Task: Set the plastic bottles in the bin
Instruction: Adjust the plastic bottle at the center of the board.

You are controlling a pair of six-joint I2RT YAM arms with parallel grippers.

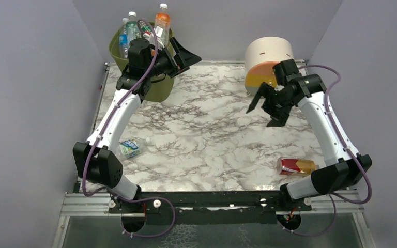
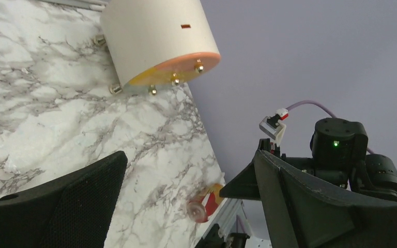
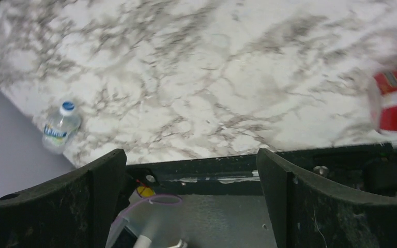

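Observation:
The olive-green bin (image 1: 160,87) stands at the table's far left corner. Several plastic bottles stick up out of it, among them an orange-filled one (image 1: 161,23) and a clear one (image 1: 125,37). My left gripper (image 1: 186,61) hangs open and empty just right of the bin's rim. A blue-labelled bottle (image 1: 131,148) (image 3: 59,126) lies on its side beside the left arm. A red-and-gold can (image 1: 296,166) (image 3: 395,101) (image 2: 207,202) lies near the right arm's base. My right gripper (image 1: 263,116) (image 3: 191,206) hovers open over the table's right half, holding nothing.
A cream cylinder (image 1: 268,64) (image 2: 157,39) with an orange and yellow face stands at the far right, close behind the right wrist. Grey walls close in the table on three sides. The metal rail (image 1: 212,199) carrying the arm bases runs along the near edge.

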